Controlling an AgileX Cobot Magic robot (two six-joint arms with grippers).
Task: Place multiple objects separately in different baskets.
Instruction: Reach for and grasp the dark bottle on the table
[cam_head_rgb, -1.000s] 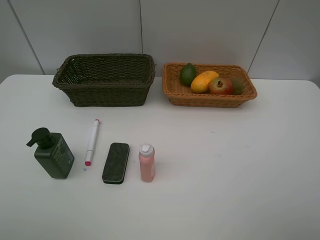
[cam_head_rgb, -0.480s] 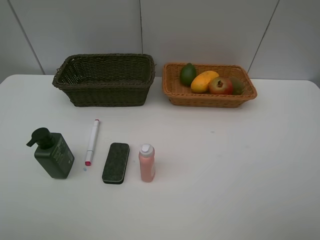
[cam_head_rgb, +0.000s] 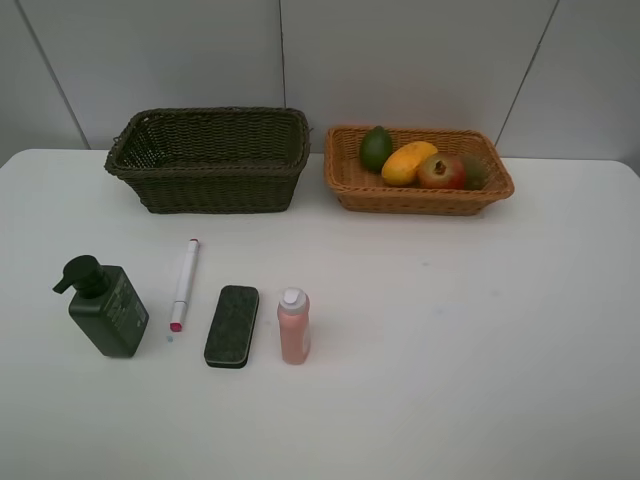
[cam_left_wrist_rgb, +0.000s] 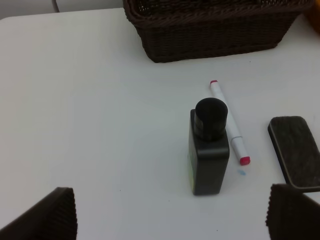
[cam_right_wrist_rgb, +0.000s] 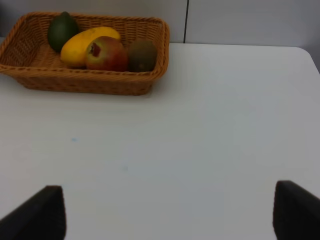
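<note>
The orange-tan basket (cam_head_rgb: 345, 185) at the back right holds a green lime (cam_head_rgb: 376, 148), a mango (cam_head_rgb: 408, 162), a red pomegranate (cam_head_rgb: 440, 172) and a kiwi (cam_head_rgb: 473, 172). The dark basket (cam_head_rgb: 210, 185) at the back left looks empty. On the table's front left stand a dark green pump bottle (cam_head_rgb: 105, 308), a white marker (cam_head_rgb: 184, 283), a dark eraser pad (cam_head_rgb: 232, 325) and a small pink bottle (cam_head_rgb: 293, 326). My left gripper (cam_left_wrist_rgb: 170, 212) hangs open, back from the pump bottle (cam_left_wrist_rgb: 209, 147). My right gripper (cam_right_wrist_rgb: 167, 212) is open over bare table, well short of the orange basket (cam_right_wrist_rgb: 85, 82).
The white table (cam_head_rgb: 450, 330) spreads wide on the right and front. A grey panelled wall (cam_head_rgb: 400, 60) rises close behind both baskets. Neither arm shows in the high view.
</note>
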